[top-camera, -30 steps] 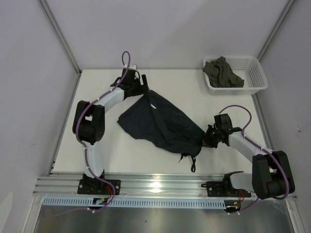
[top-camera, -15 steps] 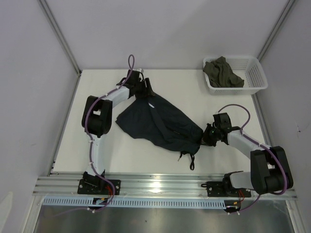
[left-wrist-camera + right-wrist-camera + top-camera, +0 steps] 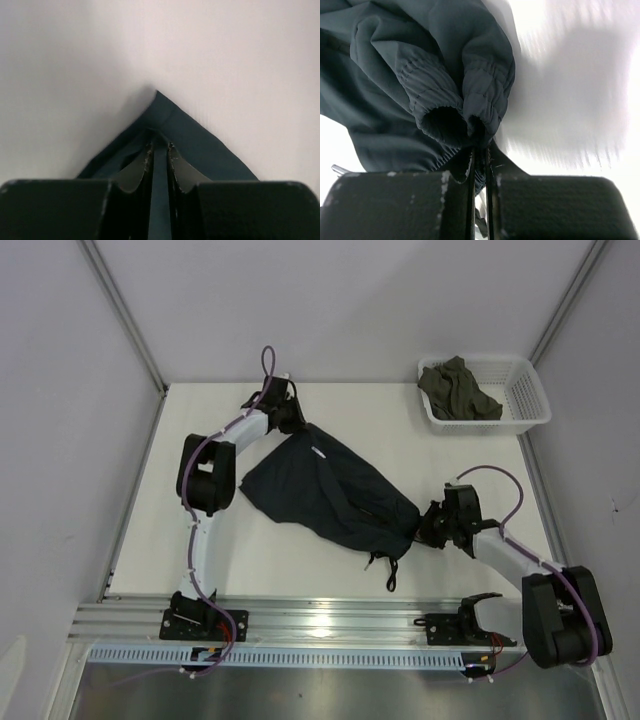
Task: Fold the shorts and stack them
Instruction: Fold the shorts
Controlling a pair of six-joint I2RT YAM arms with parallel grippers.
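The dark teal-navy shorts (image 3: 330,490) lie spread across the white table, a black drawstring cord (image 3: 394,575) trailing toward the near edge. My left gripper (image 3: 292,426) is at the far corner of the shorts, shut on the leg-hem corner (image 3: 172,125), with a strip of fabric pinched between its fingers (image 3: 159,150). My right gripper (image 3: 424,525) is at the near right end, shut on the gathered elastic waistband (image 3: 465,100), which bunches above its tips (image 3: 479,148).
A white basket (image 3: 527,400) at the back right holds an olive-green garment (image 3: 456,390). Grey walls stand close on the left, back and right. A metal rail (image 3: 330,615) runs along the near table edge.
The left gripper has shifted right onto the shorts' far corner and closed on it. The right gripper has turned slightly in place, still holding the waistband.
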